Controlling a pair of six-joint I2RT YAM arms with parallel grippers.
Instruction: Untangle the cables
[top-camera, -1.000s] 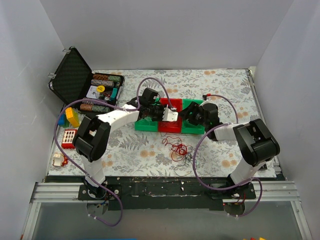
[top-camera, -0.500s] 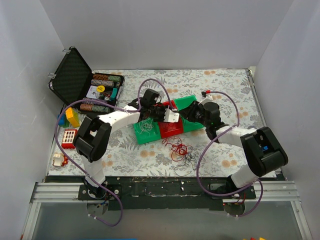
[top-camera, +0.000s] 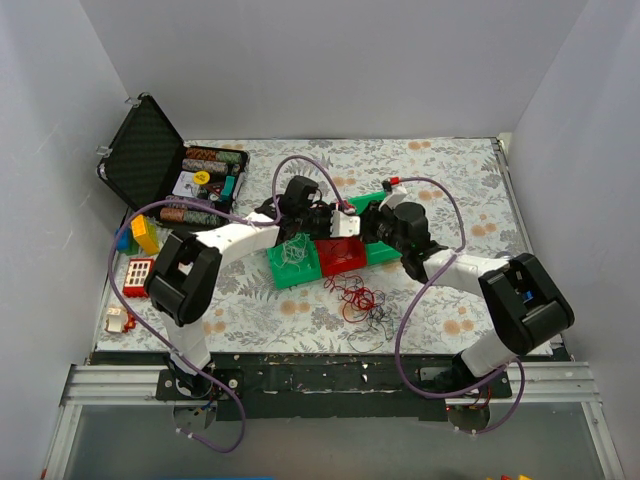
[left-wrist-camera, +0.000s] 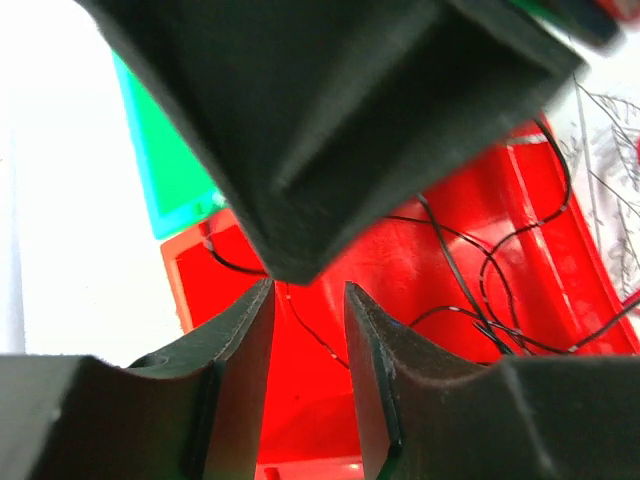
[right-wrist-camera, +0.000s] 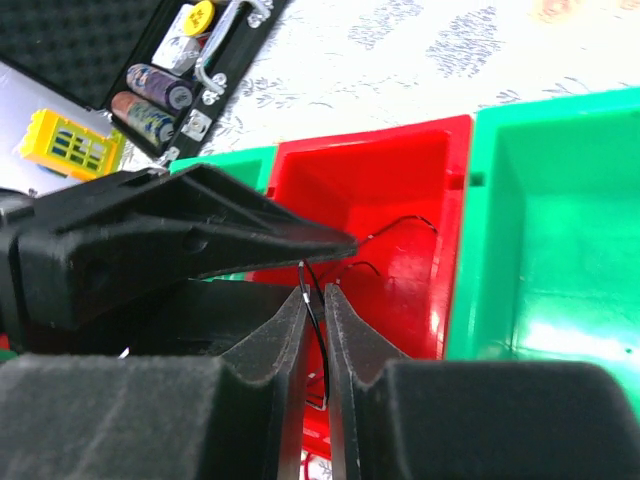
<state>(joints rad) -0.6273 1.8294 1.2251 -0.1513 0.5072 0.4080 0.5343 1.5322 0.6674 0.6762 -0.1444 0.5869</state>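
Cables (top-camera: 358, 298): red-and-black tangle on the flowered surface (top-camera: 450, 180), just in front of the red bin (top-camera: 343, 256); loose strands also lie inside it.
Right hand (right-wrist-camera: 315, 295): clenched on one thin black wire (right-wrist-camera: 316, 335).
Left hand (left-wrist-camera: 308, 290): released, nose to nose with the right, crowding its view.
Around: green bin (top-camera: 310, 272), open black case (top-camera: 150, 150).

Top view high, looking down, both wrist views close on red bin (right-wrist-camera: 385, 185)

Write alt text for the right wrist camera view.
The right pincer pinches a thin black wire over a red plastic bin, with the left pincer reaching in close from the left. A green plastic bin adjoins the red one's right side.
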